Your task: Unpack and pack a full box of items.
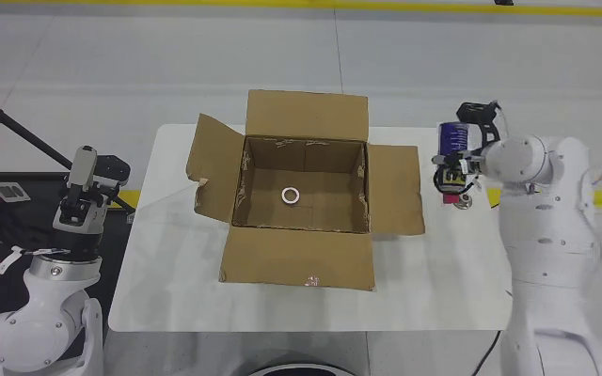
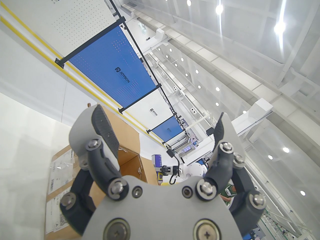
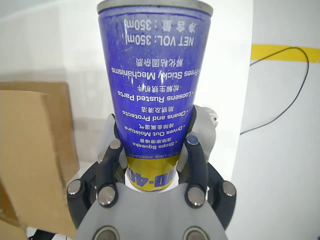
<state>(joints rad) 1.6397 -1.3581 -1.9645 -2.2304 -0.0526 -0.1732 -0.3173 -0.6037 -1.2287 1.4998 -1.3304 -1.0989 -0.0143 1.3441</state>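
Holding a blue spray can [image 3: 155, 63] just beyond the open box's [image 1: 299, 258] right flap, right gripper [image 3: 153, 116] clamped near its yellow end.
Nozzle end hidden behind the palm. Left gripper [image 2: 160, 114] spread wide, empty. Small ring [image 1: 291, 195] inside box, kind unclear.

One box [image 1: 299, 259] is counted, one ring [image 1: 291, 195], one can [image 3: 155, 76] and one table [image 1: 169, 282]; of each kind, only one is seen

Box [image 1: 299, 258] on table [image 1: 169, 235], ring [image 1: 291, 195] in box, spray can [image 1: 454, 139] right of box
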